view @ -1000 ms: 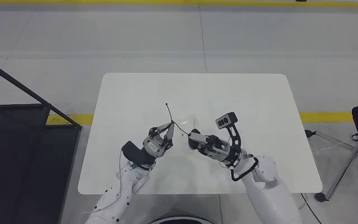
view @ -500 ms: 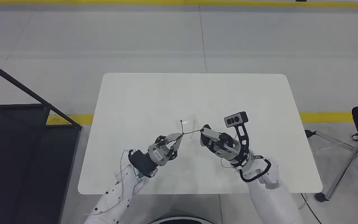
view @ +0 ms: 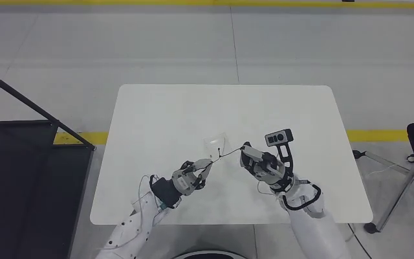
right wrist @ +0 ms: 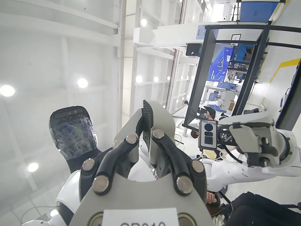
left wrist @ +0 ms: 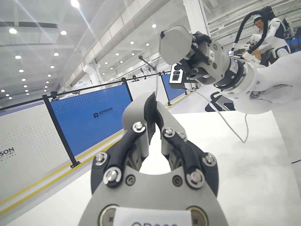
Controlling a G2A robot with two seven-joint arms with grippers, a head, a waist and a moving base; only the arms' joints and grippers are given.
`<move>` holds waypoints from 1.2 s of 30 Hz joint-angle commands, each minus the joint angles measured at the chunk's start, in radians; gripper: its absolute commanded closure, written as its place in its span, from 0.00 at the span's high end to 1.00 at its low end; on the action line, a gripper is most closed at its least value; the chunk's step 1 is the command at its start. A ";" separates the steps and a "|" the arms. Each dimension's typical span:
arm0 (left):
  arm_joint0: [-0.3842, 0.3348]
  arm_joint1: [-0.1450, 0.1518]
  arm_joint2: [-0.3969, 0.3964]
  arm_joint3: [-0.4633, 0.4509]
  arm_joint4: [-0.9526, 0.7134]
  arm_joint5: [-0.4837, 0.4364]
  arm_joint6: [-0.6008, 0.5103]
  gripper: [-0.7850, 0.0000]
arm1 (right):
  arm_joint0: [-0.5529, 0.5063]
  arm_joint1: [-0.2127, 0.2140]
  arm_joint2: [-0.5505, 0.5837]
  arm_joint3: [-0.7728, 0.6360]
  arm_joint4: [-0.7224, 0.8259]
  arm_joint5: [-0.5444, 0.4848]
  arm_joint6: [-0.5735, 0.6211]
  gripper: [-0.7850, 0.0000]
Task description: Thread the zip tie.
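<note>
- The left gripper (view: pixel 202 169) is found drawn back toward 6 o'clock from its station of a second ago near the table centre. Its fingers are closed on one end of the zip tie (view: pixel 223 153); in the left wrist view the strap is seen leaving the pads.
- A second ago a free length of the tie stood out toward 12 o'clock, beyond both grippers. That tail is still noted, but shorter. The strap is now spanned between the two grippers on a line from 8 o'clock to 2 o'clock, with a small kink near its middle, and it appears to be held above the surface.
- The right gripper (view: pixel 245 151) is found shifted toward 3 o'clock, so the grippers are now set further apart. Its fingers are pressed together and the tie ends at their tips; it is judged to be clamped on the other end.
- The shortened tail and the widened spacing are judged consistent with the strap being drawn taut. Whether the tip is passed through the head cannot be confirmed, as the strap is too thin to read.
- The table (view: pixel 162 116) is recorded as white with rounded corners. A faint clear patch (view: pixel 217 138) is noted just to 12 o'clock of the tie, its place unchanged; its nature cannot be told.
- A black panel (view: pixel 39 175) is noted at 9 o'clock and a yellow floor line (view: pixel 381 135) at 3 o'clock on grey floor. Blue barrier panels (left wrist: pixel 94 114) and ceiling lights (left wrist: pixel 75 2) are recorded in the hall.
</note>
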 commanded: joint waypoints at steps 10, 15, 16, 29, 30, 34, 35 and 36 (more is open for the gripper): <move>0.007 0.012 -0.008 0.002 -0.002 -0.012 0.007 0.00 | -0.009 -0.002 0.012 0.001 0.037 -0.022 0.020 0.00; 0.007 0.015 -0.006 0.001 -0.009 -0.012 0.006 0.00 | -0.008 -0.003 0.011 0.002 0.033 -0.019 0.017 0.00; 0.007 0.015 -0.005 0.001 -0.010 -0.013 0.007 0.00 | -0.008 -0.004 0.011 0.002 0.031 -0.018 0.017 0.00; 0.010 0.022 0.004 -0.001 -0.032 -0.014 -0.009 1.00 | 0.009 -0.003 -0.001 0.006 -0.030 0.047 0.005 0.00; 0.011 0.021 0.005 -0.001 -0.044 -0.011 -0.011 1.00 | 0.012 -0.002 -0.003 0.007 -0.041 0.055 -0.001 0.00; 0.011 0.021 0.003 -0.004 -0.086 -0.006 -0.014 1.00 | 0.024 -0.002 -0.013 0.007 -0.091 0.080 -0.028 0.00; 0.011 0.021 -0.001 -0.007 -0.098 -0.005 -0.013 1.00 | 0.025 -0.002 -0.014 0.008 -0.103 0.078 -0.040 0.00; 0.012 0.021 -0.004 -0.008 -0.112 -0.007 -0.014 1.00 | 0.026 -0.002 -0.016 0.006 -0.115 0.076 -0.051 0.00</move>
